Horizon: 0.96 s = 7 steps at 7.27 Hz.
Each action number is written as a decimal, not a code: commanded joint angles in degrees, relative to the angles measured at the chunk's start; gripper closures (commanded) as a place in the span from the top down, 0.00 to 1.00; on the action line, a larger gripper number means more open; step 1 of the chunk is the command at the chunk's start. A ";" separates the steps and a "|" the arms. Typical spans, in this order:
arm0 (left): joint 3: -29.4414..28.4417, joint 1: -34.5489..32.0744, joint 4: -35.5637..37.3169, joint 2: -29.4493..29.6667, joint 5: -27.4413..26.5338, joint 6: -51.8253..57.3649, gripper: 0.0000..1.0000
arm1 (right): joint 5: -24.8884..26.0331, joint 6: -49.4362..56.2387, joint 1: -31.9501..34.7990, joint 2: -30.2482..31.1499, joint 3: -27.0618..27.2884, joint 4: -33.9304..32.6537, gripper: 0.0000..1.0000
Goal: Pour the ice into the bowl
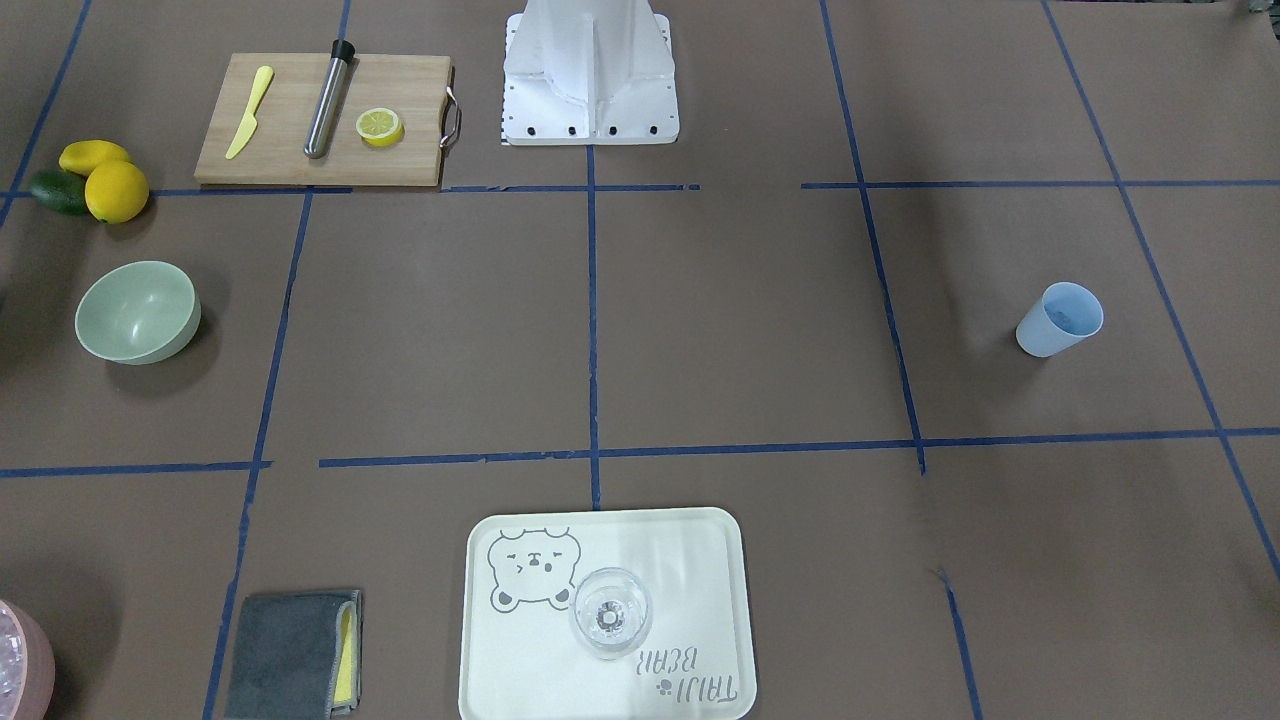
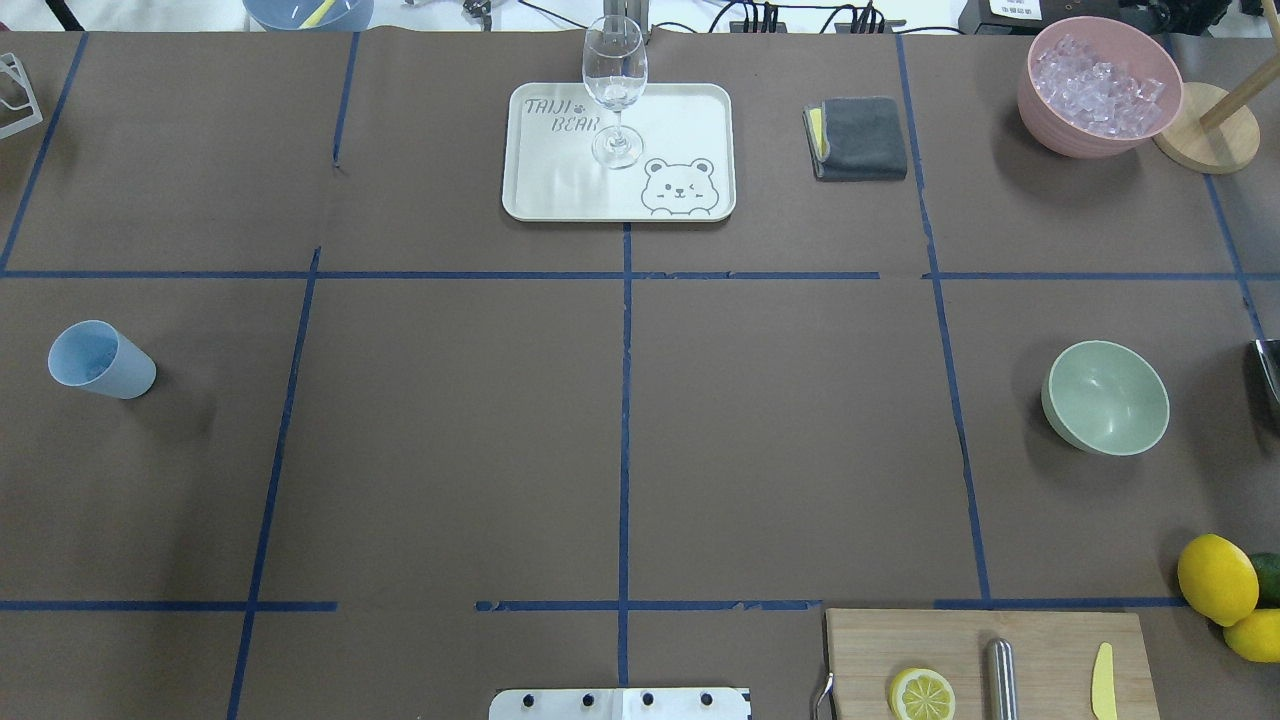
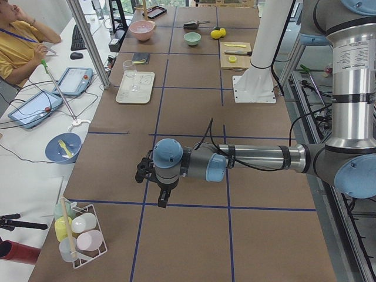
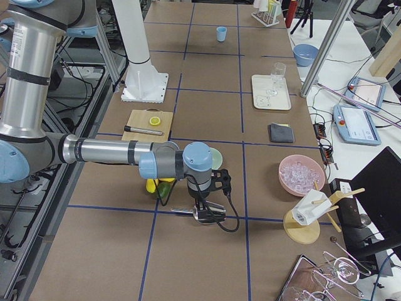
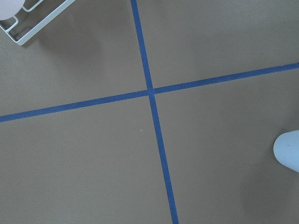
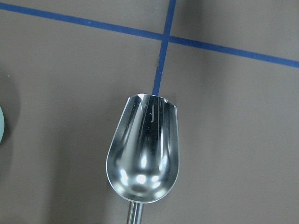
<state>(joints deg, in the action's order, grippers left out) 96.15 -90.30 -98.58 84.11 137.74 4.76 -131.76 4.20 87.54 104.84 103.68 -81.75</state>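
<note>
The sage-green bowl [image 2: 1105, 397] stands empty on the table's right side; it also shows in the front view [image 1: 137, 311]. The ice [image 2: 1098, 82] fills a pink container [image 2: 1098, 125] at the far right corner. An empty metal scoop [image 6: 142, 151] lies under my right gripper [image 4: 203, 204], which hangs over the table's right end beside the bowl. My left gripper [image 3: 163, 197] hangs over the table's left end, near the light blue cup [image 2: 100, 360]. Both grippers are open.
A white bear tray [image 2: 560, 190] with a wine glass [image 2: 614, 90] stands at the far middle, a grey cloth [image 2: 860, 138] beside it. A cutting board [image 2: 1040, 640] holds a lemon half, a metal bar and a yellow knife. Lemons [image 2: 1216, 578] lie at the right edge. A cup rack [image 3: 79, 235] stands at the left end.
</note>
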 commanded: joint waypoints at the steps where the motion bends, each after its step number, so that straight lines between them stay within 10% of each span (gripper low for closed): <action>1: 0.09 0.03 -0.64 0.01 0.07 -0.02 1.00 | -0.43 -0.77 -0.52 -0.59 -0.06 9.88 1.00; 7: 0.00 0.21 -2.23 0.01 0.07 0.07 1.00 | 2.34 -25.27 -21.85 -5.34 1.00 20.22 1.00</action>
<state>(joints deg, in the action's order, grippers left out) 96.15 -90.15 -100.76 84.11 137.81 4.79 -133.14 -15.19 70.06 99.76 104.74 -62.69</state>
